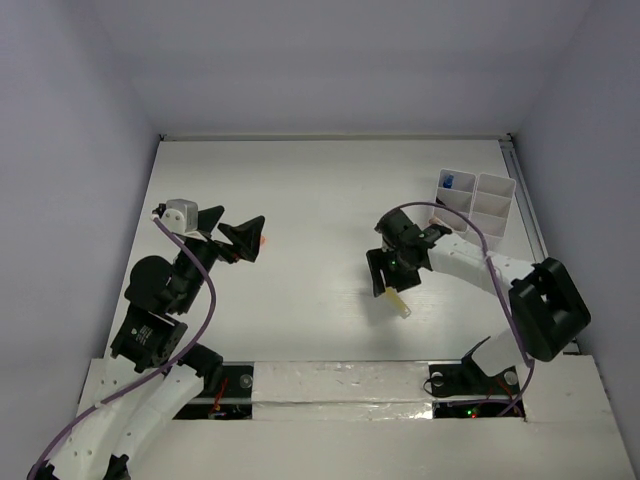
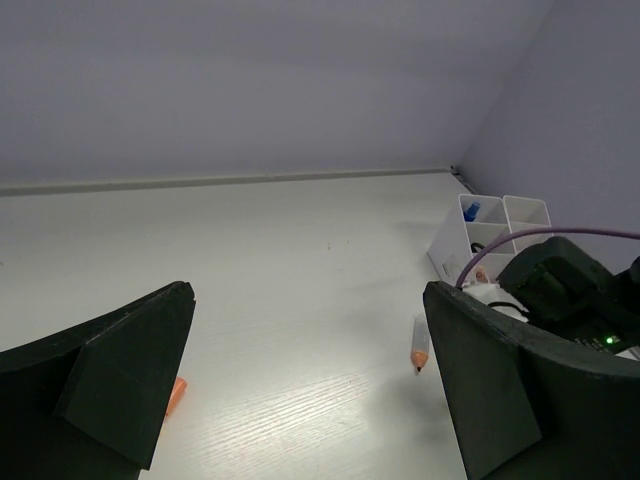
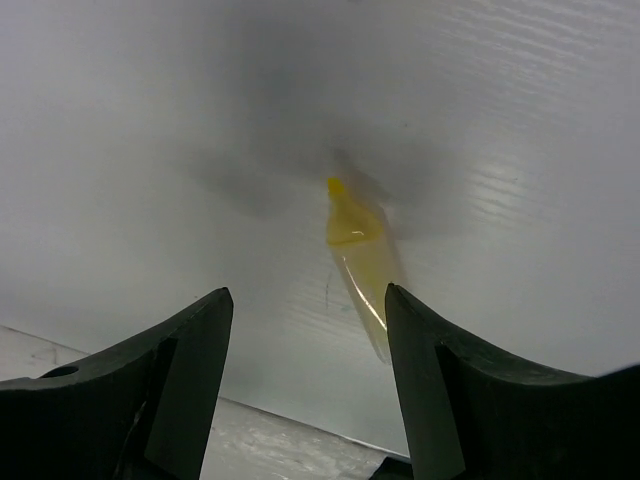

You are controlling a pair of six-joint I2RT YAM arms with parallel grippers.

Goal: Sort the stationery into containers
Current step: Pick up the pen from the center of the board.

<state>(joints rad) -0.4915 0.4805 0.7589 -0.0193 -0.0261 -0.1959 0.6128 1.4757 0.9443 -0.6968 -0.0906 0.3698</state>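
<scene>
Yellow marker (image 3: 360, 255) on table (image 3: 150, 120) beside spread right tool (image 3: 307, 293); left tool (image 2: 307, 290) spread too.

The table (image 2: 300, 300) is white, with a faint wood grain and a soft sheen. The tray (image 1: 492, 195) looks like smooth white plastic. The yellow marker (image 3: 362, 262) is glossy and half-clear. The right gripper (image 3: 308, 295) has matt black fingers (image 3: 170, 390).

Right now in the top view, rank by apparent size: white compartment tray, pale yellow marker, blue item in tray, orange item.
1. White plastic compartment tray.
2. Pale yellow marker.
3. Blue item in the tray and small orange item: both specks, orange partly hidden, so no ranking between them.
</scene>
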